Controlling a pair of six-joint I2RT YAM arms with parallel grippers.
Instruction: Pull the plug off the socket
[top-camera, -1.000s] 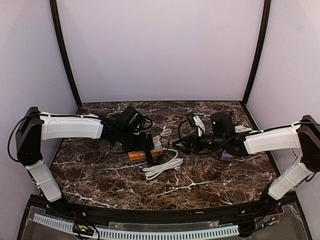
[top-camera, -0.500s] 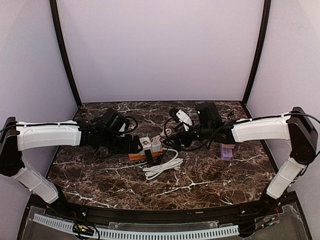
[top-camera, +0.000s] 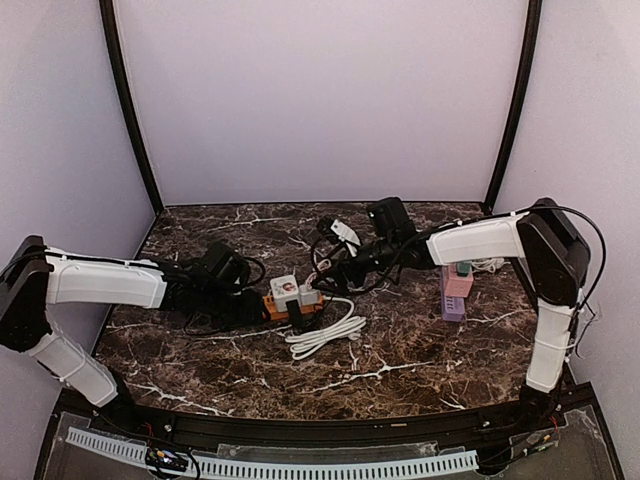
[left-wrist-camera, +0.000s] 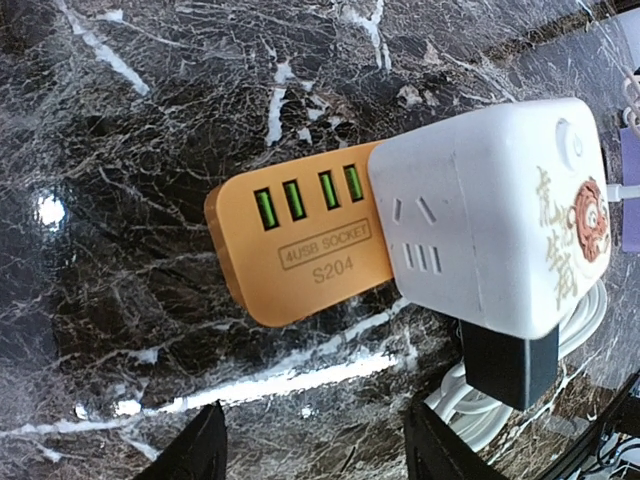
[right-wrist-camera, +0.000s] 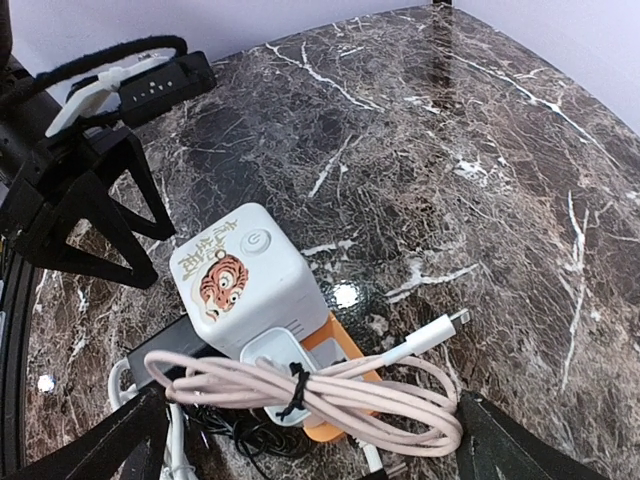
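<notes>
The socket is a white cube with a tiger sticker on an orange USB base. A white charger plug with a bundled pink cable sits in the cube's side facing my right gripper. That gripper is open, with the cable bundle lying between its fingers. A black plug sits in the cube's near side. My left gripper is low at the orange end, open, with only bare table between its fingers and a short gap to the base.
A coiled white cable lies in front of the socket. A purple and pink box stands to the right, under the right forearm. Thin black wire is tangled beside the socket. The booth walls close in the table's back and sides.
My left gripper has drawn back leftward from over the socket to its orange end, and its jaws have narrowed. My right gripper has swung left, up to the socket's plug side.
</notes>
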